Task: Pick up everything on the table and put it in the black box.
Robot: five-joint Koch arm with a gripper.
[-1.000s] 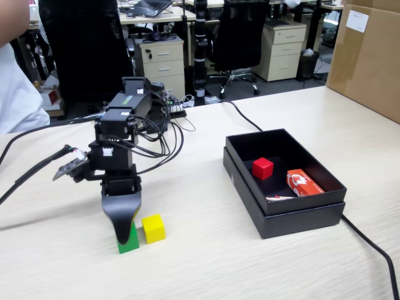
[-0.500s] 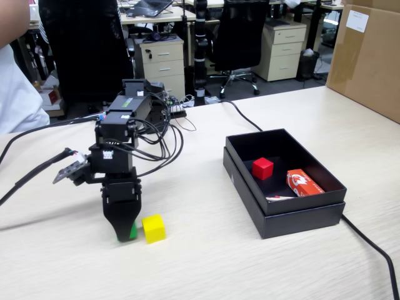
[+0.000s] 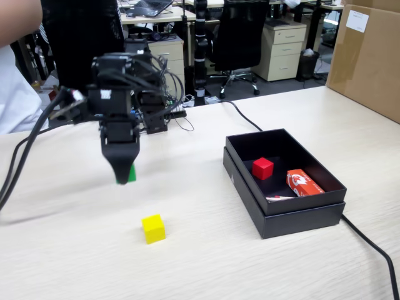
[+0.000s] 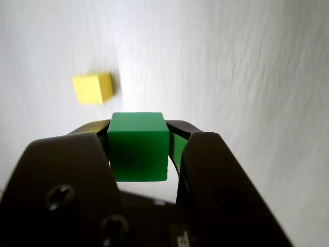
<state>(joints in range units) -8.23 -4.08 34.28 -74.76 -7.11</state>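
My gripper (image 3: 123, 176) hangs well above the pale wood table (image 3: 187, 262), shut on the green cube (image 3: 130, 173). In the wrist view the green cube (image 4: 138, 146) is pinched between both jaws of the gripper (image 4: 138, 128). The yellow cube (image 3: 153, 228) lies alone on the table below and to the right of the gripper in the fixed view, and the yellow cube (image 4: 93, 88) shows upper left in the wrist view. The red cube (image 3: 262, 168) rests inside the black box (image 3: 300, 219) at right.
A flat red-and-white packet (image 3: 304, 182) lies in the box beside the red cube. A big brown carton (image 3: 365, 56) stands at the far right. Black cables (image 3: 369, 247) run across the table by the box and at the left edge.
The gripper closed on the green cube beside the yellow one and has lifted it high off the table. The yellow cube has stayed in place.
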